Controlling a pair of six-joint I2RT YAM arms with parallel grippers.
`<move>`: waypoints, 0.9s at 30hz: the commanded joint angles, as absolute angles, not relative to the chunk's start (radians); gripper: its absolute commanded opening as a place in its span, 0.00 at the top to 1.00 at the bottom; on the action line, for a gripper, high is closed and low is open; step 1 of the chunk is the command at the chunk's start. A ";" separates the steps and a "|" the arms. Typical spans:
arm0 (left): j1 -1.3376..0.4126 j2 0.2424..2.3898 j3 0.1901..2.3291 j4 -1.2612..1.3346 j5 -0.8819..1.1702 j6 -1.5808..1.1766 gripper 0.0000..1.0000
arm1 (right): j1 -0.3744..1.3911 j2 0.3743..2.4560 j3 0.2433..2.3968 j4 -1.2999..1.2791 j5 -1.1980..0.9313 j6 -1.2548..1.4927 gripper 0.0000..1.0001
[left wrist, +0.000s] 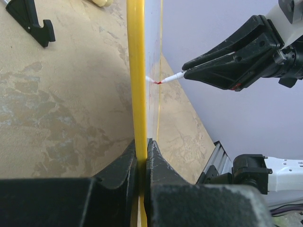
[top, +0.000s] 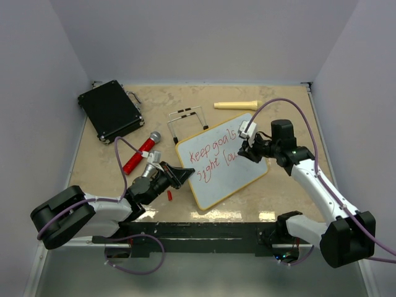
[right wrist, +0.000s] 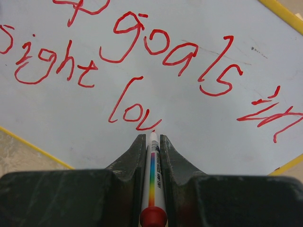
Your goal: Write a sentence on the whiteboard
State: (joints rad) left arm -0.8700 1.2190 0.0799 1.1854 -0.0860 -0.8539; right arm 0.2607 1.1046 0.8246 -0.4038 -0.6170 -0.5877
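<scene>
The whiteboard (top: 230, 183) lies slanted at the table's centre, white with a thin yellow frame (left wrist: 136, 71). The sentence (top: 213, 151) is in red: "Keep goals in" above "sight lov" (right wrist: 135, 113). My left gripper (top: 179, 175) is shut on the board's left edge; in the left wrist view its jaws (left wrist: 142, 142) pinch the yellow frame. My right gripper (top: 243, 148) is shut on a white marker (right wrist: 152, 175) with a rainbow stripe. The marker's tip touches the board at the end of "lov", also visible as the marker tip (left wrist: 165, 80) in the left wrist view.
A black case (top: 110, 109) sits at the back left. A red and silver microphone-shaped object (top: 141, 153) lies left of the board, a small red cap (top: 169, 195) near my left gripper. A wire stand (top: 187, 120) and a cream handle (top: 236, 105) lie behind the board.
</scene>
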 commanded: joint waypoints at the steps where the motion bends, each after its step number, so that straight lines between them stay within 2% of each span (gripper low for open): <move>1: -0.871 1.209 0.081 1.243 -0.055 -0.792 1.00 | 0.256 1.109 0.853 -0.376 -0.603 -0.584 1.00; 11: -0.870 1.210 0.078 1.246 -0.054 -0.792 1.00 | 0.256 1.101 0.851 -0.325 -0.489 -0.537 1.00; 27: -0.870 1.226 0.080 1.255 -0.046 -0.793 1.00 | 0.256 1.100 0.859 -0.273 -0.554 -0.523 1.00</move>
State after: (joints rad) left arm -0.8696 1.2194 0.0799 1.1862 -0.0917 -0.8543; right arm 0.2607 1.1061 0.8246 -0.3313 -0.5381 -0.5316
